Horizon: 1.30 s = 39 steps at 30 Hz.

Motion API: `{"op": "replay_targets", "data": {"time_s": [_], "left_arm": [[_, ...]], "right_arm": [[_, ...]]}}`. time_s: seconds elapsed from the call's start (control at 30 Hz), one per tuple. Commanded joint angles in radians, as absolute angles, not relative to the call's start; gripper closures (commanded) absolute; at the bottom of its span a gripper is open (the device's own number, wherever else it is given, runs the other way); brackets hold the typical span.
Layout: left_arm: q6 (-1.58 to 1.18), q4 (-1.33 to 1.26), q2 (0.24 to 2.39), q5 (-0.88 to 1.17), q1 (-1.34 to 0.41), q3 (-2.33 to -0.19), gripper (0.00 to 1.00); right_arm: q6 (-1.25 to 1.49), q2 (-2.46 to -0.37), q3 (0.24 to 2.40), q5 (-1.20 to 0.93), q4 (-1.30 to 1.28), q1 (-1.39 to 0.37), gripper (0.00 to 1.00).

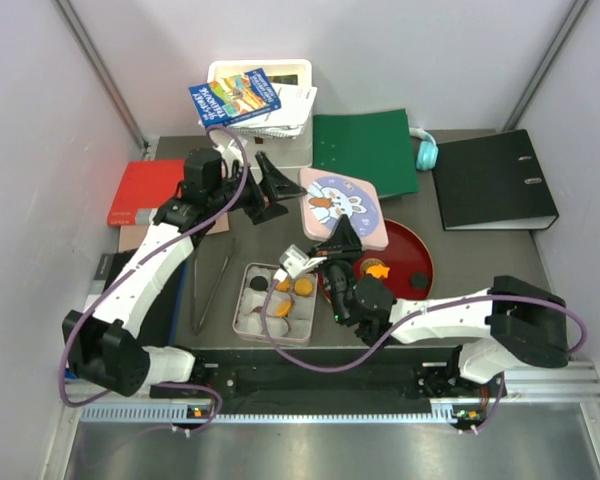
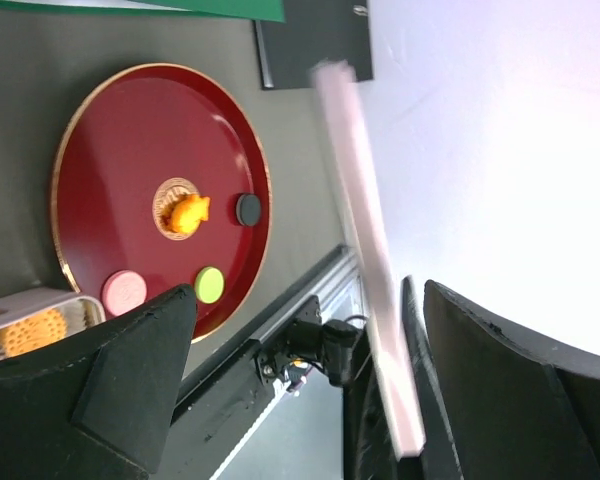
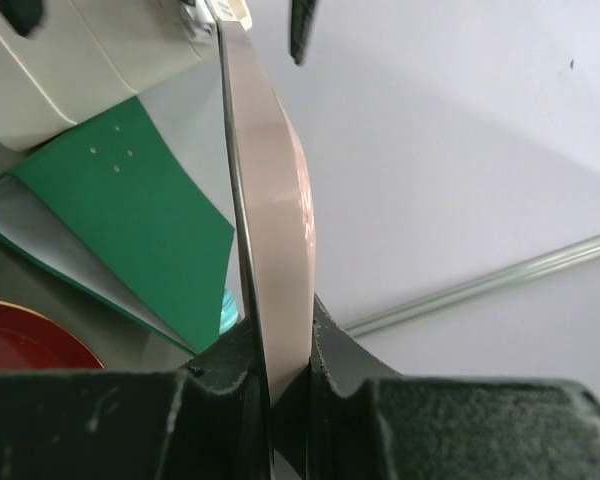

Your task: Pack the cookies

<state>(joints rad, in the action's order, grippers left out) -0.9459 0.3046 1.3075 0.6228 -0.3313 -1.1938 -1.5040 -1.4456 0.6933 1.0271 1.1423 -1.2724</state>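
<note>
My right gripper [image 3: 290, 370] is shut on the bottom edge of the pink tin lid [image 3: 275, 200] and holds it up roughly level above the table; from above the lid [image 1: 342, 205] shows a rabbit print. My left gripper [image 1: 265, 190] is open at the lid's left edge. In the left wrist view the lid [image 2: 365, 260] runs between the open fingers, close to the right finger [image 2: 520, 390]. The open tin [image 1: 242, 312] holds orange cookies [image 1: 303, 288] and a black one [image 1: 255, 287]. The red plate [image 2: 130, 130] carries an orange cookie [image 2: 188, 212], a black [image 2: 248, 209], a green [image 2: 210, 285] and a pink one [image 2: 123, 291].
Metal tongs [image 1: 212, 285] lie left of the tin. A green folder [image 1: 365, 150], teal headphones [image 1: 426, 152] and a black binder [image 1: 495, 180] lie at the back right. A red book [image 1: 145, 190] and a white box with booklets [image 1: 260, 95] are at the back left.
</note>
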Motion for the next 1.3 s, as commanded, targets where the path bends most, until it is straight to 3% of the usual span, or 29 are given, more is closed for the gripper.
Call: {"op": "replay_targets", "data": {"time_s": [0.0,0.13,0.23,0.33,0.37,0.47,0.63,0.7,0.73,0.77,0.8,0.83,0.9,0.93,1.03,1.27], "left_arm": [[-0.946,0.180,1.324,0.713,-0.339,-1.189,0.01],[-0.937,0.179,1.348,0.742,-0.357,-1.222,0.02],[-0.917,0.187,1.364,0.739,-0.385,-1.232,0.08],[-0.913,0.176,1.365,0.747,-0.391,-1.209,0.35],[-0.910,0.176,1.362,0.746,-0.391,-1.203,0.51],[-0.900,0.178,1.350,0.746,-0.391,-1.183,0.71],[-0.879,0.196,1.336,0.721,-0.390,-1.175,0.72],[-0.871,0.199,1.336,0.716,-0.390,-1.183,0.79],[-0.868,0.202,1.339,0.713,-0.390,-1.186,0.82],[-0.865,0.207,1.342,0.712,-0.390,-1.192,0.84],[-0.859,0.210,1.345,0.710,-0.390,-1.204,0.87],[-0.858,0.215,1.353,0.710,-0.390,-1.209,0.88],[-0.856,0.212,1.364,0.709,-0.390,-1.227,0.91],[-0.856,0.212,1.374,0.707,-0.390,-1.233,0.92],[-0.847,0.213,1.397,0.701,-0.388,-1.261,0.96],[-0.851,0.225,1.463,0.690,-0.364,-1.356,1.00]], "right_arm": [[-1.555,-1.482,0.695,1.003,1.264,-1.327,1.00],[-1.548,-1.517,0.726,1.022,1.259,-1.335,1.00],[-1.540,-1.540,0.750,1.023,1.259,-1.336,1.00],[-1.540,-1.560,0.773,1.034,1.276,-1.335,1.00],[-1.539,-1.563,0.776,1.038,1.278,-1.336,1.00],[-1.539,-1.572,0.781,1.046,1.285,-1.336,1.00],[-1.537,-1.571,0.782,1.051,1.282,-1.335,1.00],[-1.534,-1.568,0.787,1.057,1.273,-1.335,0.98],[-1.532,-1.565,0.790,1.068,1.272,-1.335,0.92],[-1.529,-1.557,0.793,1.072,1.261,-1.336,0.76],[-1.522,-1.551,0.793,1.078,1.250,-1.336,0.69],[-1.516,-1.543,0.793,1.089,1.237,-1.338,0.51],[-1.506,-1.516,0.772,1.095,1.221,-1.339,0.32],[-1.506,-1.505,0.761,1.098,1.224,-1.353,0.17],[-1.490,-1.460,0.721,1.124,1.216,-1.371,0.06],[-1.404,-1.327,0.686,1.199,1.106,-1.431,0.04]]}}
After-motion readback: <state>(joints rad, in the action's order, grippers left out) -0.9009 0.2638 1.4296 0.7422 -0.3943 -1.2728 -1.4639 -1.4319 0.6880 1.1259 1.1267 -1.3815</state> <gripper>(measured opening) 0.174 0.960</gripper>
